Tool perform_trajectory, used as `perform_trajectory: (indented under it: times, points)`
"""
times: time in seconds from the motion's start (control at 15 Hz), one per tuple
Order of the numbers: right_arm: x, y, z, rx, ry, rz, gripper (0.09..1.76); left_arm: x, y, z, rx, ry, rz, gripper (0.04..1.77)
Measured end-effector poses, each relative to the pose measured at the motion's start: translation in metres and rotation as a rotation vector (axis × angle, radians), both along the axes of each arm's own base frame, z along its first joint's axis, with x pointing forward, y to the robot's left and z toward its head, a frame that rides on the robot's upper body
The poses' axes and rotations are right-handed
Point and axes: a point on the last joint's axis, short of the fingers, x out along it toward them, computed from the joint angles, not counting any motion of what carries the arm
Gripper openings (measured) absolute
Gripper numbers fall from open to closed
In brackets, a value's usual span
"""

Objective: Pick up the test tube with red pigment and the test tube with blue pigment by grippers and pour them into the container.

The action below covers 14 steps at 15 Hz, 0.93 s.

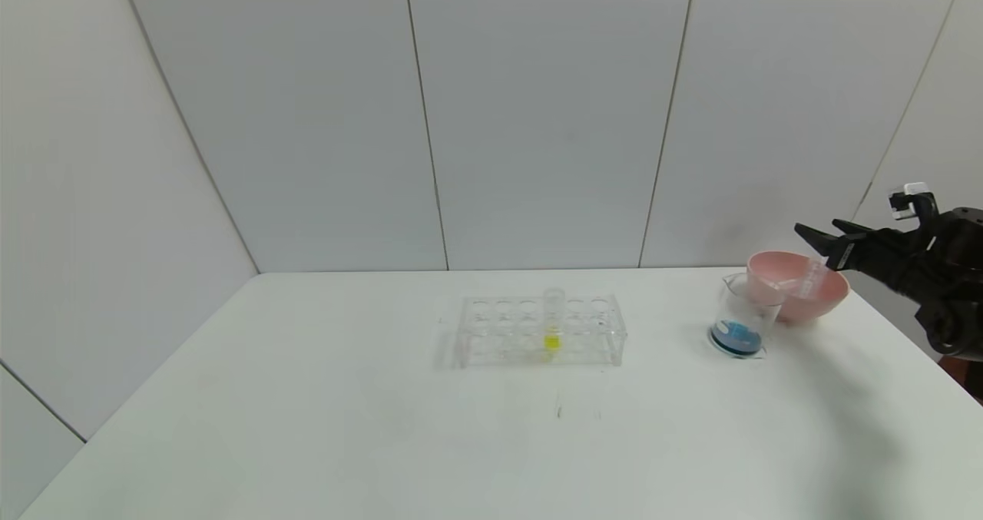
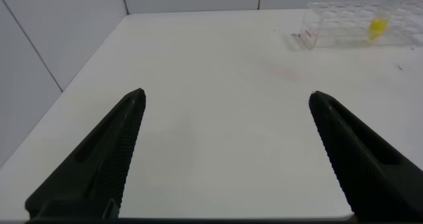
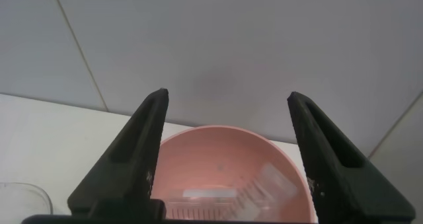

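The container [image 1: 741, 316], a clear glass beaker, stands at the table's right and holds blue liquid at its bottom. No tube with red or blue liquid is in view. Clear empty tubes [image 3: 264, 184] lie in the pink bowl [image 1: 768, 257] just behind the beaker. My right gripper [image 1: 818, 232] hovers above the bowl's far right side, open and empty; in the right wrist view its fingers [image 3: 228, 95] frame the bowl [image 3: 225, 151]. My left gripper [image 2: 226, 94] is open and empty above bare table to the rack's left, out of the head view.
A clear tube rack [image 1: 537, 328] stands mid-table with one yellow-liquid tube [image 1: 552, 324] in it; both show in the left wrist view, the rack [image 2: 344, 29] and the yellow tube [image 2: 378, 27]. The table's right edge runs close behind the bowl.
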Motion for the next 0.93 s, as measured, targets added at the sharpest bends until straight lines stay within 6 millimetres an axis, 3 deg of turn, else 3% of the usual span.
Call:
perform_trajectory:
  times: [0.2,0.6,0.93]
  points:
    - [0.007,0.026,-0.002,0.006,0.009,-0.003,1.43,0.000,0.000,0.000,0.000,0.001,0.000,1.76]
    - [0.015,0.112,0.017,0.023,0.002,0.013,1.58,0.000,0.000,0.000,0.000,0.000,0.000,1.76]
    - [-0.012,0.136,0.044,0.024,-0.020,0.048,1.64,0.000,0.000,0.000,0.000,0.000,0.000,1.76]
